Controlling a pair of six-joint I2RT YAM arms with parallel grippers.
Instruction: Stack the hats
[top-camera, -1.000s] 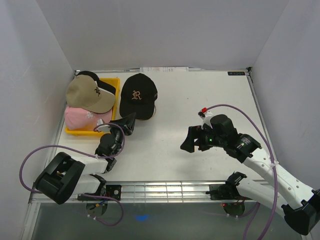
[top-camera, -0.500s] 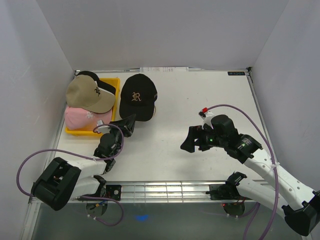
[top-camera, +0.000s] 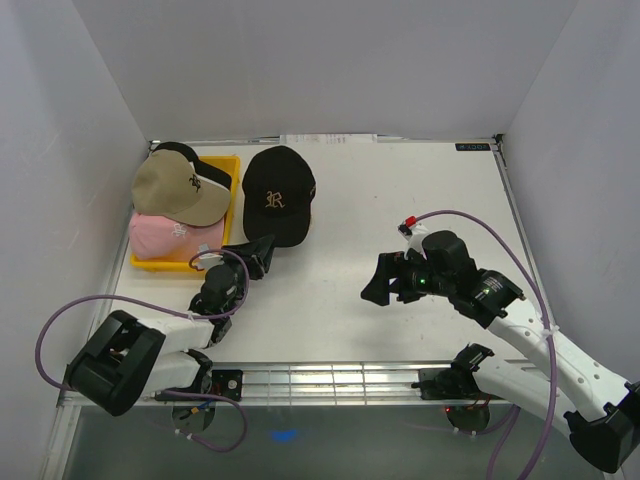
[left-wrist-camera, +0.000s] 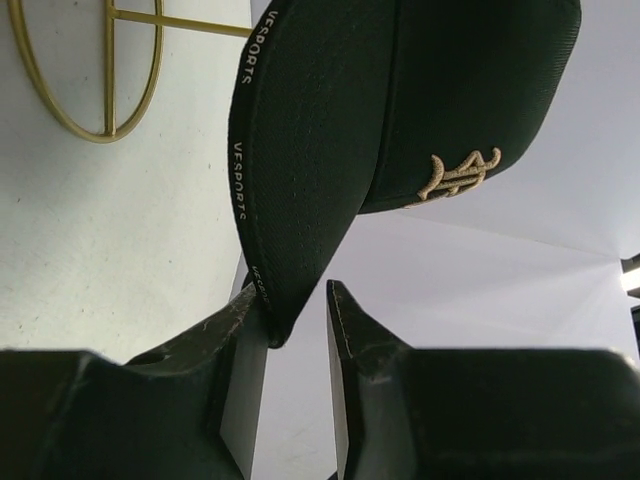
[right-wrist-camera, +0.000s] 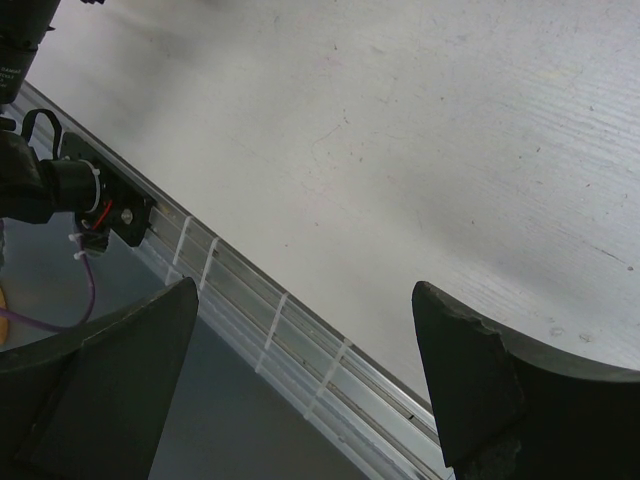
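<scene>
The black fabric cap (left-wrist-camera: 400, 110) has its stiff curved brim between the narrowly parted jaws of the left gripper (left-wrist-camera: 297, 330), near a gold wire stand (left-wrist-camera: 110, 70); the right gripper (right-wrist-camera: 305, 290) gapes wide, empty.

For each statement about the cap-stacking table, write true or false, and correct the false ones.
1. The tan cap rests on a half-hidden black cap in the yellow tray. True.
2. The pink cap lies on the bare table, outside the tray. False: it lies in the yellow tray, next to the tan cap.
3. The right claw is open and holds nothing. True.
4. The black R cap hangs from the right claw. False: it sits to the right of the tray, and its brim edge lies between the fingers of the left claw, which stand apart.
</scene>
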